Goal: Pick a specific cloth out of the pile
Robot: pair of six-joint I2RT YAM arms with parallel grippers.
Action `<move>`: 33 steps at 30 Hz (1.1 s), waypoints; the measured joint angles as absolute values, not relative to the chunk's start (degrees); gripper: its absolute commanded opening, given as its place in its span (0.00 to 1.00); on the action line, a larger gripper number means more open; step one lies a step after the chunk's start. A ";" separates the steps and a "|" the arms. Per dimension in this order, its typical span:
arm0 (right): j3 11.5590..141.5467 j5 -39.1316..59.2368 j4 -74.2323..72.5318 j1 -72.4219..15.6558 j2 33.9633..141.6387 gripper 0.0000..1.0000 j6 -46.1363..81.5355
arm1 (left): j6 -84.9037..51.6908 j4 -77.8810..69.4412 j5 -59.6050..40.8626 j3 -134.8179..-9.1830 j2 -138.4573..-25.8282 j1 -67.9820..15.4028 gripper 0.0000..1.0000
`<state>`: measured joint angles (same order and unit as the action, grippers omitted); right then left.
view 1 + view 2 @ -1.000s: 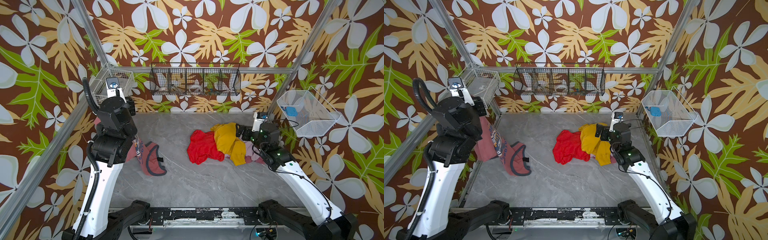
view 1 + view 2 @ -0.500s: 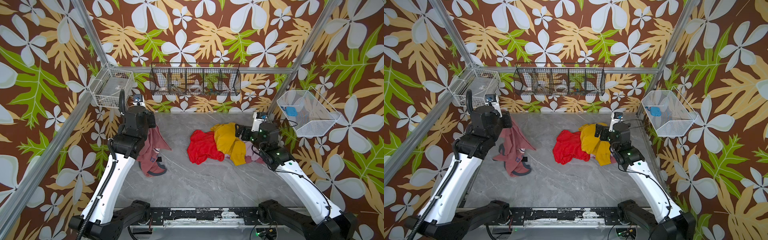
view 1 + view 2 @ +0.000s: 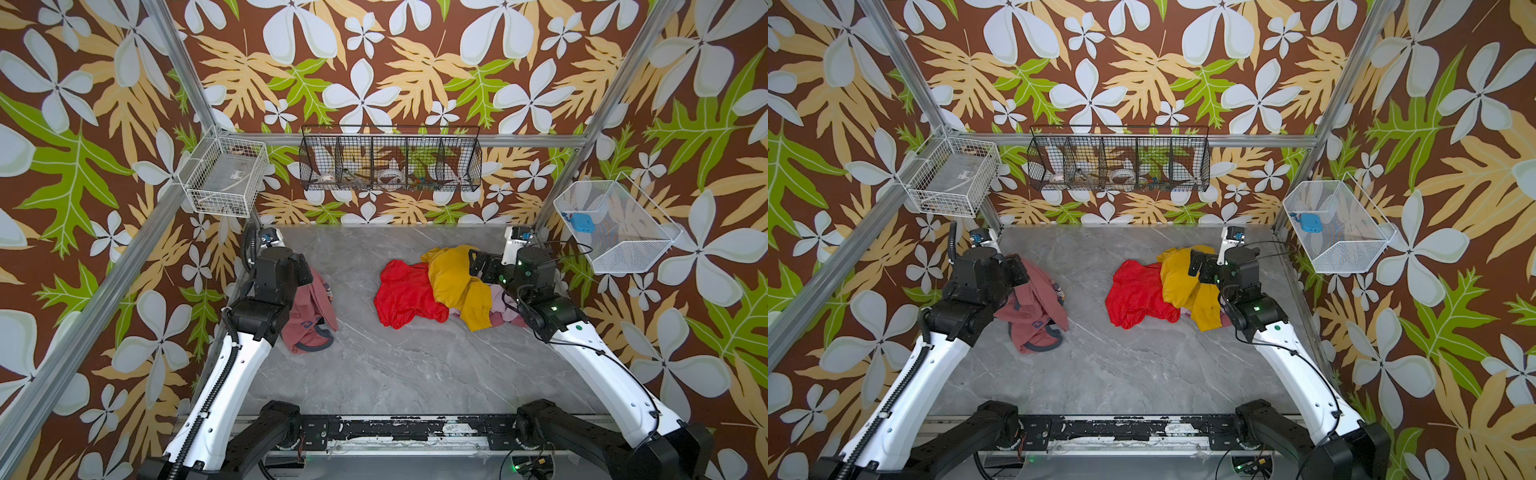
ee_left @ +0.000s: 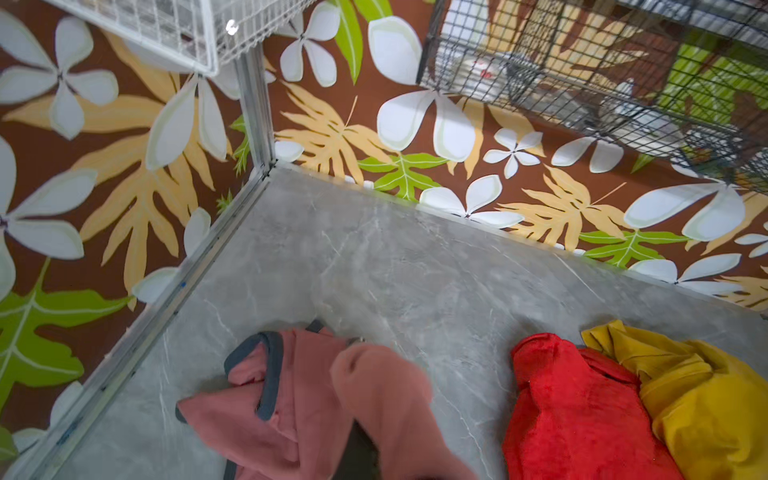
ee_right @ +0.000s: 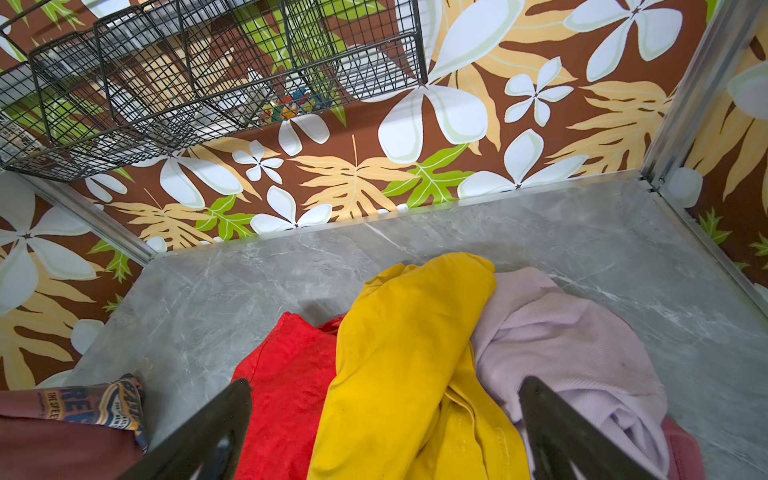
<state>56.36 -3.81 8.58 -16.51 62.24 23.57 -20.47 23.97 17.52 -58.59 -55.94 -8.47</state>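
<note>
Gripping rose-pink T-shirt (image 3: pixel 309 320) with left gripper (image 4: pixel 358 451), draped beneath it.
Holding right gripper (image 5: pixel 384 384) spread apart high above garment pile (image 3: pixel 432 286).

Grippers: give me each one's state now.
Left gripper: shut on the dusty rose-pink T-shirt with dark grey trim.
Right gripper: open, empty, over the red, mustard and lilac garment pile.

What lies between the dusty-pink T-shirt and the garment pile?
Only bare grey table: the T-shirt and the pile lie apart, as both top views show.
</note>
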 measured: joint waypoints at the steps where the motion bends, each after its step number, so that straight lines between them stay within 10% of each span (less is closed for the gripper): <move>1: 56.29 -3.33 8.54 -16.51 62.24 1.00 23.59 | -21.28 23.66 17.15 -56.64 -55.16 -6.68 0.00; 21: 55.83 -2.81 7.51 -16.51 62.26 1.00 24.23 | -25.56 22.44 14.70 -38.94 -63.26 7.03 0.02; 28: 54.43 -2.98 7.25 -16.51 62.24 1.00 24.12 | -25.36 22.11 16.95 -36.77 -66.32 7.44 0.72; 33: 54.39 -2.96 7.07 -16.51 63.35 0.99 23.79 | -26.68 22.85 18.06 -37.50 -68.07 7.46 0.83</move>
<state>54.39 -2.96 7.07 -16.51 63.35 23.79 -26.68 22.85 18.06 -37.50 -68.07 7.46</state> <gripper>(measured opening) 0.997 0.801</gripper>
